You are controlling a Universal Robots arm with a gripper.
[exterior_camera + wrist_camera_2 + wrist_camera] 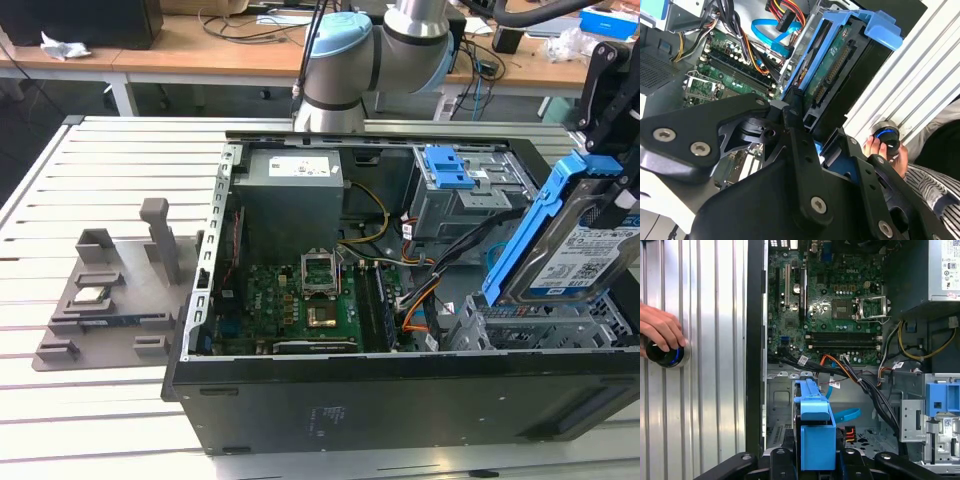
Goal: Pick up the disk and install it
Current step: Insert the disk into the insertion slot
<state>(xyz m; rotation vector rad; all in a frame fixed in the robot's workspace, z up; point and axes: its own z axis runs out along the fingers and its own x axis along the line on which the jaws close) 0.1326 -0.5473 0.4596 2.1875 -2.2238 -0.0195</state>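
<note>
The open computer case [400,390] lies on its side on the slatted metal table [110,200], with the grey power supply [295,205], the green motherboard [300,300] and, near the gripper, a grey metal cage [465,200] with a blue latch [447,168] inside it. Bundled cables [420,270] run across the case floor between the motherboard and the bay beneath the gripper.

Outside the case, well away from the gripper, a grey fixture tray [105,305] holds a small square silver chip [90,295].

The gripper [610,150] is clamped on the disk [575,250], gripping its blue carrier frame at the upper end. The disk is held on edge above the drive bay [540,325], at the corner of the case nearest the gripper. Its long axis slopes steeply, the free end pointing down into the case and the labelled face turned outward in the exterior view. In the second wrist view the connector edge of the disk [832,65] faces up toward the camera.

In the first wrist view a person's hand [660,332] rests on a round blue-lit knob [665,354] on the table, beside the case wall.
</note>
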